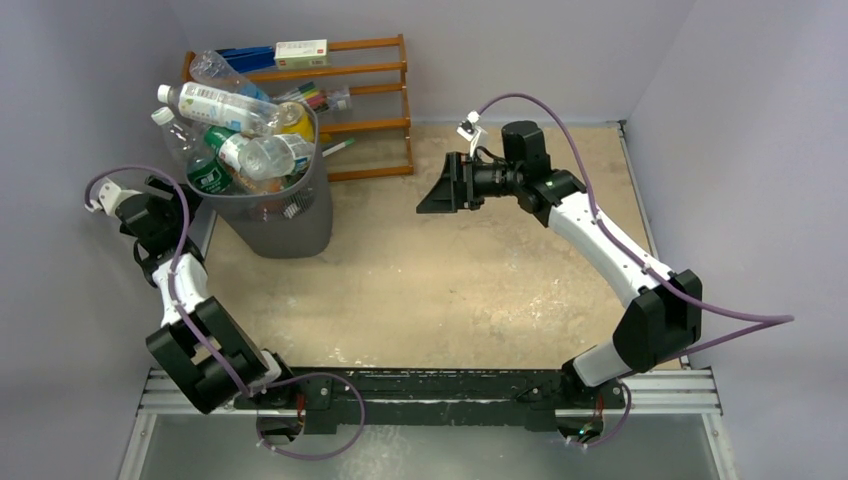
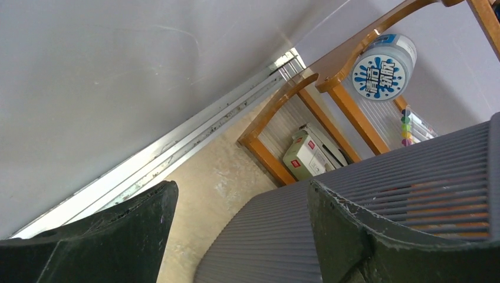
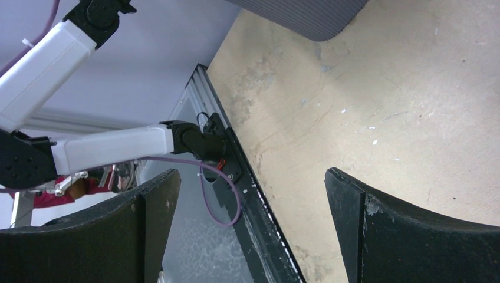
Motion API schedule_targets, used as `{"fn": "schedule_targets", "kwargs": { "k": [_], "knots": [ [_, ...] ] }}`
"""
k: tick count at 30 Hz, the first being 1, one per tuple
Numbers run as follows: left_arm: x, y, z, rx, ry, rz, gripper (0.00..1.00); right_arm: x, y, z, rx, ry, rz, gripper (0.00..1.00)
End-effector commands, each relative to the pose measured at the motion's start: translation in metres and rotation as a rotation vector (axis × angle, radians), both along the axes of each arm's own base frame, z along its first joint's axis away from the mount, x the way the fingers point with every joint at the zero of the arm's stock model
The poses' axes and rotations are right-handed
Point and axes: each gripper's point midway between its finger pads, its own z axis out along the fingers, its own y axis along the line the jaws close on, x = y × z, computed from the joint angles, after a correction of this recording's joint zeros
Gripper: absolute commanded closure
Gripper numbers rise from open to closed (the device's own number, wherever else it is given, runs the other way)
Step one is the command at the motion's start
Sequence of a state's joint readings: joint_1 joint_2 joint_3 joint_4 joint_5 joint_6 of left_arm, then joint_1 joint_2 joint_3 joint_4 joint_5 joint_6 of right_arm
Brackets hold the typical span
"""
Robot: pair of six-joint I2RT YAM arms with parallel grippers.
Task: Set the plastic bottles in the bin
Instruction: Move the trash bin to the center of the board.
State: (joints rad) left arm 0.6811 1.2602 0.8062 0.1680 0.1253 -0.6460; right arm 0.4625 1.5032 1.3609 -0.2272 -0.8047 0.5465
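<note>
The light is soft and even in every view: the sandy surface (image 1: 450, 290) is bright, the bin (image 1: 300, 215) throws only a faint shadow at its foot, and the clear bottles (image 1: 225, 105) in it carry small white glints. In the left wrist view the black fingers (image 2: 100, 242) of the left hand (image 2: 242, 186), close to the lens, are dark and slightly soft at the edges, while the wooden rack (image 2: 348, 118) behind is sharp and the pale wall (image 2: 118, 71) almost washed out. In the right wrist view the stains on the surface are crisp.
</note>
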Motion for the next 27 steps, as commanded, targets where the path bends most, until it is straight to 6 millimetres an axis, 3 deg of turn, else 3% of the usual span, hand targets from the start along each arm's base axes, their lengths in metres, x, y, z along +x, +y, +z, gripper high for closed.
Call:
{"fn": "schedule_targets", "kwargs": {
  "k": [1,5,10,15,21,27],
  "knots": [
    [0.022,-0.001,0.018,0.024,-0.122,-0.065,0.21,-0.006,-0.001,0.013,0.029,-0.053,0.025,0.05],
    [0.029,0.001,-0.001,-0.030,-0.114,-0.073,0.23,-0.004,-0.001,0.013,0.028,-0.057,0.021,0.05],
    [0.039,-0.004,-0.005,-0.054,-0.138,-0.101,0.23,-0.006,-0.001,0.011,0.027,-0.049,0.028,0.05],
    [0.063,-0.029,-0.019,-0.067,-0.100,-0.175,0.23,-0.003,0.000,0.009,0.037,-0.054,0.020,0.05],
    [0.076,-0.049,-0.032,-0.071,-0.065,-0.211,0.24,-0.009,-0.001,0.010,0.040,-0.043,0.031,0.04],
    [0.094,-0.083,-0.037,-0.043,-0.023,-0.268,0.24,-0.010,-0.003,0.011,0.039,-0.046,0.024,0.04]
  ]
}}
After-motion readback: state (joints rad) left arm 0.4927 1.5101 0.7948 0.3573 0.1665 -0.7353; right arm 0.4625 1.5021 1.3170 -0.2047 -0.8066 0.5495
